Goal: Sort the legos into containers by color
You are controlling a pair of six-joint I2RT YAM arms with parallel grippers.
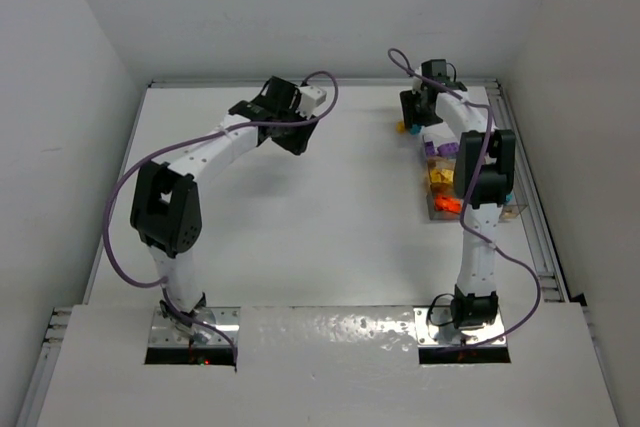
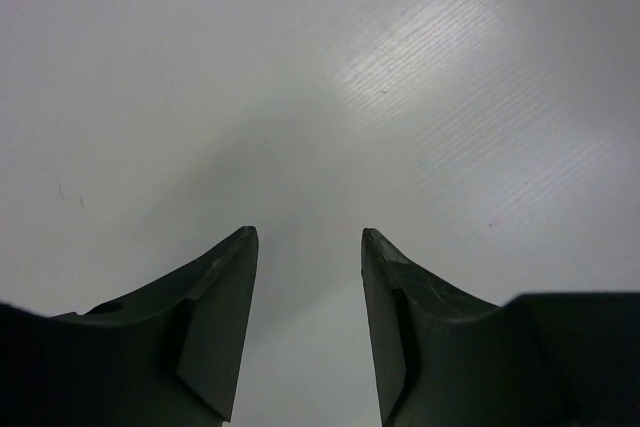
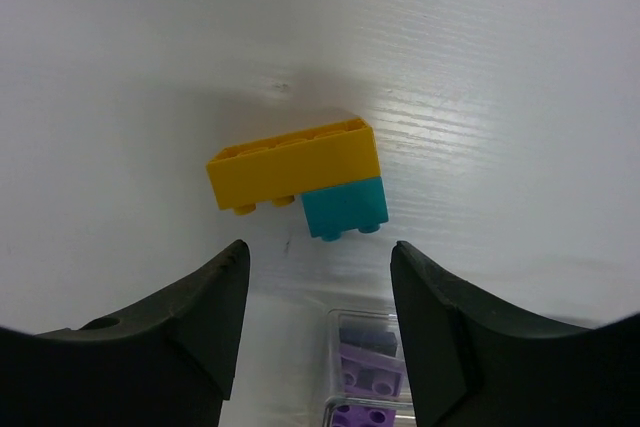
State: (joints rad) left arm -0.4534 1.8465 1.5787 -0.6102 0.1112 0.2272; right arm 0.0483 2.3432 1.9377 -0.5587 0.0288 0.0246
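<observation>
- The box (image 1: 512,209) sits on the right of the worktop (image 1: 330,227), partly hidden by the right arm (image 1: 472,247). Orange bricks (image 1: 448,205) fill its nearest compartment, with yellow beyond them and purple bricks (image 3: 365,379) at the far end.
- The left arm (image 1: 200,162) reaches over the far left of the worktop, well apart from the box and every loose brick. The left jaws stand partly open and hold nothing, with only bare worktop under them.
- The right jaws hang just past the box's far end, about half open and empty.
- Just ahead of them lies the clump: a yellow brick (image 3: 295,162) with a shorter teal brick (image 3: 345,207) joined to one end. It is on the worktop outside the box, centred on the gap and touching neither jaw.
- The yellow brick's long axis runs almost across the gap, slightly tilted, so it lies along the line the jaws close on.
- The right arm is much the nearer. It probably needs only a short forward drop, though a wrist turn may help it pinch the narrow sides. The two colours look likely to need pulling apart first.
</observation>
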